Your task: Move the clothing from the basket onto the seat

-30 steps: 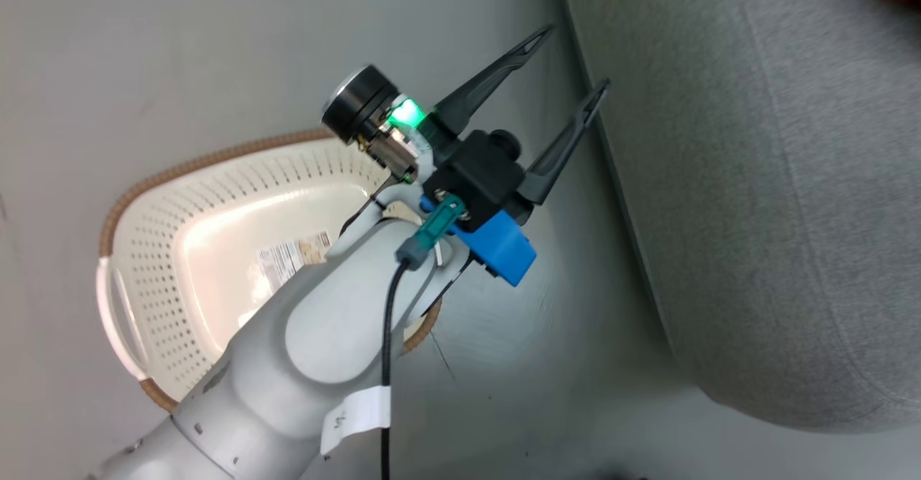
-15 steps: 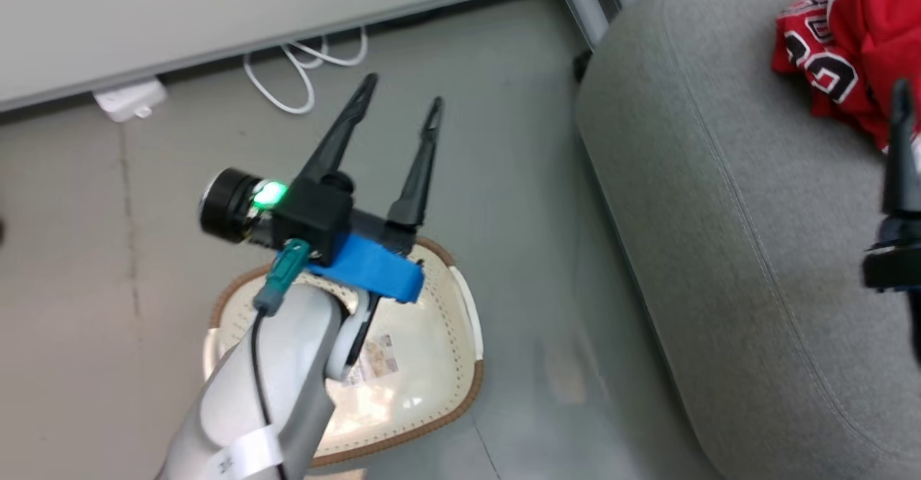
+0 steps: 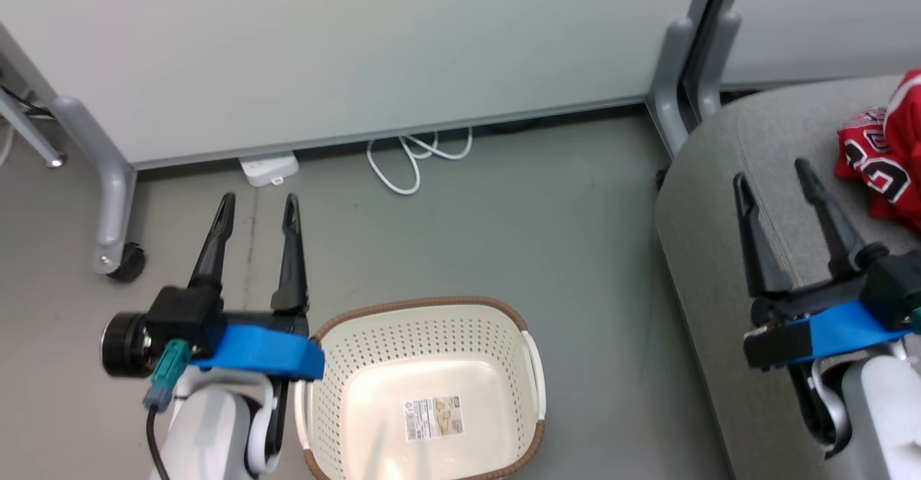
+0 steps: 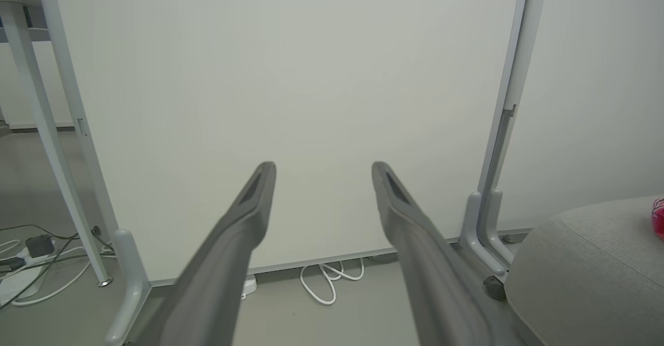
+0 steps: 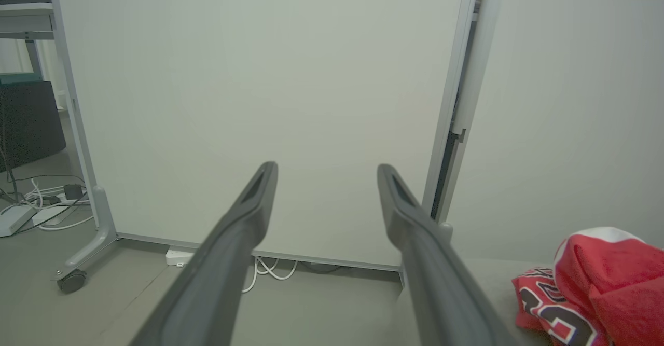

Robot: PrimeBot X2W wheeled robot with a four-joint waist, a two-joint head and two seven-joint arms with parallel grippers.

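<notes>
Head view: the basket (image 3: pixel 424 304) sits on the floor (image 3: pixel 575 214), bottom sticker (image 3: pixel 432 417) showing, and the clothing (image 3: pixel 881 163) lies on the seat (image 3: pixel 701 264). Left gripper (image 3: pixel 260 201) hangs beside the basket, right gripper (image 3: pixel 771 172) over the seat's edge, both pointing forward, jaws spread wide, gripping nothing. Left wrist view catches a red sliver of the clothing; right wrist view shows the jersey's numbers.

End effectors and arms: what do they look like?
The left end effector and right end effector each have two long dark tapered fingers, a black body, a blue bracket. Pale forearms; the left carries a teal connector and black cable.
</notes>
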